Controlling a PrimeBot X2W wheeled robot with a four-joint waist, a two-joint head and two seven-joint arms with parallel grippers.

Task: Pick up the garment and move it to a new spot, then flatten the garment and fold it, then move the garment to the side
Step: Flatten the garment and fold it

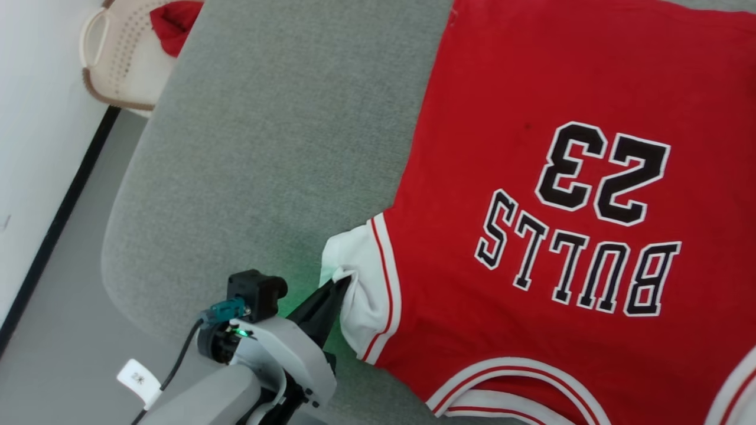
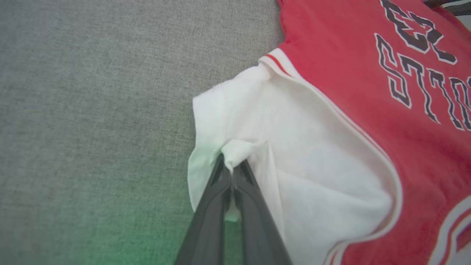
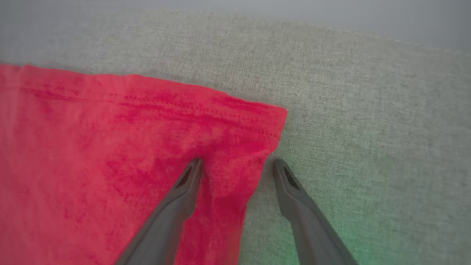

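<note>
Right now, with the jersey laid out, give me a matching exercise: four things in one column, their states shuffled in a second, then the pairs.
1. left tool
2. right tool
3. garment
4. basket

A. holds a red cloth
B. open, straddling a red hem corner
C. shut on a white sleeve
D. spread print-up on the grey cushion

Pairs: 1-C, 2-B, 3-D, 4-A

Grey fabric bench (image 1: 266,147); grey floor (image 1: 65,330) left; white wall (image 1: 35,118), black skirting (image 1: 59,218); cream perforated basket (image 1: 118,59) far left.
</note>
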